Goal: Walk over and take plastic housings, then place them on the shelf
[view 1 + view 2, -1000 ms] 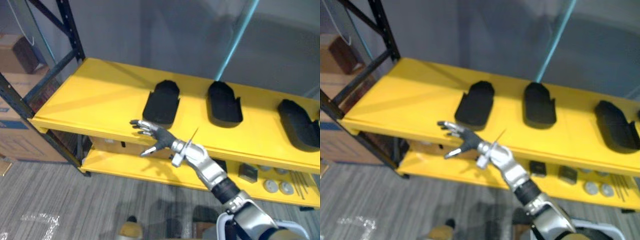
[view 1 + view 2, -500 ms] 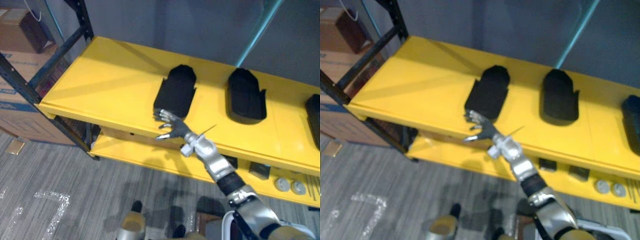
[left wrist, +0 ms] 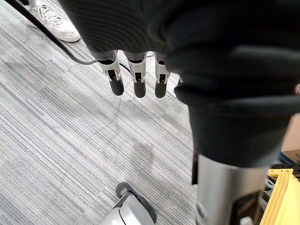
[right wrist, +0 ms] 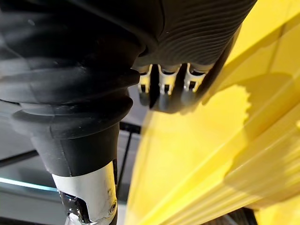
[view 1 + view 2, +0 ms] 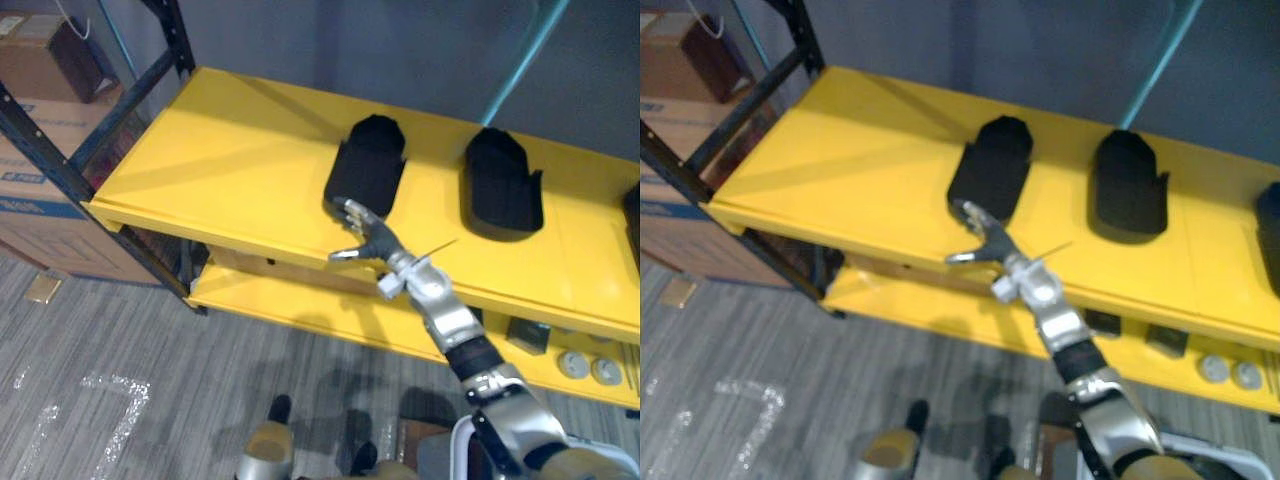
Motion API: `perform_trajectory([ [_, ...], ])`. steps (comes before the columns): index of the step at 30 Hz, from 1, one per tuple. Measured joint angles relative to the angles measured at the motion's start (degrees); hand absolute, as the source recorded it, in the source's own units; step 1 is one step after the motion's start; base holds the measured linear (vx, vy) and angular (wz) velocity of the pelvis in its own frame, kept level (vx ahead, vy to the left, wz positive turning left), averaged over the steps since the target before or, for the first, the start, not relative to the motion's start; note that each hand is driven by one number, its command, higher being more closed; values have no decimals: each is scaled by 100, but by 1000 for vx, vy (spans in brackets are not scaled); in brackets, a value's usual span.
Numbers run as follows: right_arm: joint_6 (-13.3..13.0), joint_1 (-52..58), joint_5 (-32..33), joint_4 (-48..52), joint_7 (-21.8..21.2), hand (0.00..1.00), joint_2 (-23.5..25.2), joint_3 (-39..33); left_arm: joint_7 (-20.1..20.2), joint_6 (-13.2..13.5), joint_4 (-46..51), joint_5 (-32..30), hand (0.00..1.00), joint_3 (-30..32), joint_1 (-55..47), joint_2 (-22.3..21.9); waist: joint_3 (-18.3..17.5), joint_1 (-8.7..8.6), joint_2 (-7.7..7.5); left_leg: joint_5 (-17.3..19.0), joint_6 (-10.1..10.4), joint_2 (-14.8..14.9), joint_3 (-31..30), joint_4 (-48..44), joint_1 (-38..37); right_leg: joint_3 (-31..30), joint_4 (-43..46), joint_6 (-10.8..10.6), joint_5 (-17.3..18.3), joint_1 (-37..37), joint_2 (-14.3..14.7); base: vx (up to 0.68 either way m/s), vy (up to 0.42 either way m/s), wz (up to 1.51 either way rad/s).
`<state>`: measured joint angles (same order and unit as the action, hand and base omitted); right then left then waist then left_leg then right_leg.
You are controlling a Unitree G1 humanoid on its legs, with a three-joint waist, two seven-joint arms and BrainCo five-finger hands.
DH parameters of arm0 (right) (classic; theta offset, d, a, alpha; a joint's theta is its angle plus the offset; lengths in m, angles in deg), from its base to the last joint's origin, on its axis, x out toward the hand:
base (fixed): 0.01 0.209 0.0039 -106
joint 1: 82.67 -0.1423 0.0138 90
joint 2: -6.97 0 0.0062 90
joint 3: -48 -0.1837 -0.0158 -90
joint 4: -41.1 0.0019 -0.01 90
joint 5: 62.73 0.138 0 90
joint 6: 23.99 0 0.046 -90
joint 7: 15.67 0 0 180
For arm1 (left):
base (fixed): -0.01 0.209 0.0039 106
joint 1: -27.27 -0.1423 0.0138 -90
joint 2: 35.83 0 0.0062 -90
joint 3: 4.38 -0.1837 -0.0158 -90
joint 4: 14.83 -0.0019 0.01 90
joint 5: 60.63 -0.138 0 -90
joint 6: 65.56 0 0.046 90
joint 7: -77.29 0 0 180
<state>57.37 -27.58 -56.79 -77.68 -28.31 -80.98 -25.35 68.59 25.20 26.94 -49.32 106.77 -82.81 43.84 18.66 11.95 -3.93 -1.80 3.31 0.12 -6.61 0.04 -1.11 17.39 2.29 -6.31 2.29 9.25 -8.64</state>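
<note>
Three black plastic housings lie on the yellow top shelf [image 5: 210, 150]: the left housing [image 5: 365, 165], the middle housing [image 5: 503, 190], and a third housing [image 5: 1270, 215] cut off by the view's right edge. My right hand [image 5: 365, 235] reaches over the shelf's front edge, open, its fingers spread just before the near end of the left housing and holding nothing. Its fingers [image 4: 164, 86] hover over the yellow surface in the right wrist view. My left hand [image 3: 136, 82] hangs open over the grey carpet.
Black rack uprights [image 5: 60, 170] frame the shelf's left end, with cardboard boxes [image 5: 35, 205] behind them. A lower yellow shelf holds small metal parts [image 5: 575, 365]. A teal pole [image 5: 520, 55] leans behind the shelf. A person's white shoe [image 3: 51, 21] is on the carpet.
The camera has come closer to the shelf. My right hand has moved to just before the left housing, still open.
</note>
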Motion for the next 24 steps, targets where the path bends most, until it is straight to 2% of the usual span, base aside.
perform_trajectory([
  [8,-10,-156,-9,-191,-76,0,-83,-23,0,-4,32,0,0,0,1,2,18,10,-32,-98,-23,-70,8,69,-11,12,-40,32,29,2,-33,-12,3,1],
  [12,-11,-206,-9,-193,124,0,-83,-76,0,-2,174,4,0,-9,3,1,85,32,-72,-107,-32,-73,9,65,-13,16,-38,10,17,6,-35,0,0,0],
  [17,-24,-249,-32,-211,143,0,-95,-257,0,-1,213,4,0,-181,9,-3,215,60,-52,-109,-36,-85,-17,70,-70,74,-37,-2,24,76,-44,-2,-2,1],
  [20,-74,-250,-168,-211,166,0,-120,-266,2,-1,215,4,0,-209,25,-23,225,59,-58,-151,-30,-81,-65,136,-75,136,-24,-12,54,77,-42,-1,-19,10],
  [24,-120,-254,-491,-210,459,0,-120,-277,3,-2,230,6,0,-222,26,-61,230,76,-57,-164,-31,-82,-69,160,-71,143,-25,-12,54,68,-43,2,-4,1],
])
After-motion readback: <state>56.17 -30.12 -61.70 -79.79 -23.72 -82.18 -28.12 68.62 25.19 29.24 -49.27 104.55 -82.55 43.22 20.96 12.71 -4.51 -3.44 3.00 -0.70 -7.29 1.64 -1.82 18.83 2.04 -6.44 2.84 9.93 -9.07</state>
